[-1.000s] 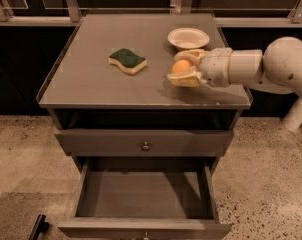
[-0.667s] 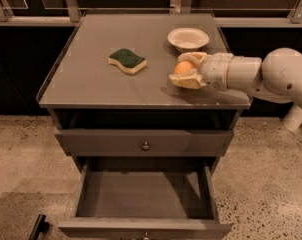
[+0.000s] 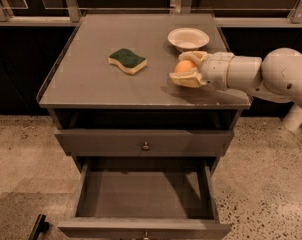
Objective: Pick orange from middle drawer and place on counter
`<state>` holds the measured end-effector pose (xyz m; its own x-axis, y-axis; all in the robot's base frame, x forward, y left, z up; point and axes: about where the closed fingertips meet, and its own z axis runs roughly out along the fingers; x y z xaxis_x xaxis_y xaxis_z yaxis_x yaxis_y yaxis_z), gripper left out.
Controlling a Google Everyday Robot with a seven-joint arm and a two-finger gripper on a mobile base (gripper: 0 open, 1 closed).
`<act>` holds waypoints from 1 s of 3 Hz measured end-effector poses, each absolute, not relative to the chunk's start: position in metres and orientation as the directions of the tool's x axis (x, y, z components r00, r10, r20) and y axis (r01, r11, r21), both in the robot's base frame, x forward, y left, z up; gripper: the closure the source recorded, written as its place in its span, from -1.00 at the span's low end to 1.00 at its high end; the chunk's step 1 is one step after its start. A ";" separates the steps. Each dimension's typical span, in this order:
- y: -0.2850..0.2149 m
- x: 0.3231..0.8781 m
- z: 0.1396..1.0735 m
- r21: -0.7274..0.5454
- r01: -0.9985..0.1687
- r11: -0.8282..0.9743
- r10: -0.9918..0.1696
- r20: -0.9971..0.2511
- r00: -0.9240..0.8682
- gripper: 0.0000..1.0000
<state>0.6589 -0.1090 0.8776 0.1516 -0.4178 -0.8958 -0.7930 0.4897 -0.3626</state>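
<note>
The orange [image 3: 184,66] sits between the fingers of my gripper [image 3: 183,69], low over the right part of the counter [image 3: 101,84]; I cannot tell whether it touches the top. The gripper reaches in from the right on a white arm and is opening around the orange. The middle drawer [image 3: 141,191] stands pulled open below, its grey floor bare. Its front panel is at the bottom edge of the view.
A green-and-yellow sponge [image 3: 127,60] lies on the counter's middle left. A small white bowl [image 3: 188,38] stands at the back right, just behind the gripper. The top drawer [image 3: 146,143] is closed. Speckled floor surrounds the cabinet.
The gripper with the orange has barely moved, drifting slightly along the counter's right side. The drawer stays open.
</note>
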 end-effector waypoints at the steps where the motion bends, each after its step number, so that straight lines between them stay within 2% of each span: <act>1: -0.109 0.659 0.878 -0.363 -0.793 0.490 -0.418 -0.896 0.152 -0.31; 2: -0.109 0.659 0.878 -0.363 -0.793 0.490 -0.418 -0.896 0.152 -0.77; 3: -0.109 0.659 0.878 -0.363 -0.793 0.489 -0.418 -0.896 0.152 -1.00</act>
<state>0.6589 -0.1088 0.8775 0.1517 -0.4177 -0.8958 -0.7931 0.4895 -0.3625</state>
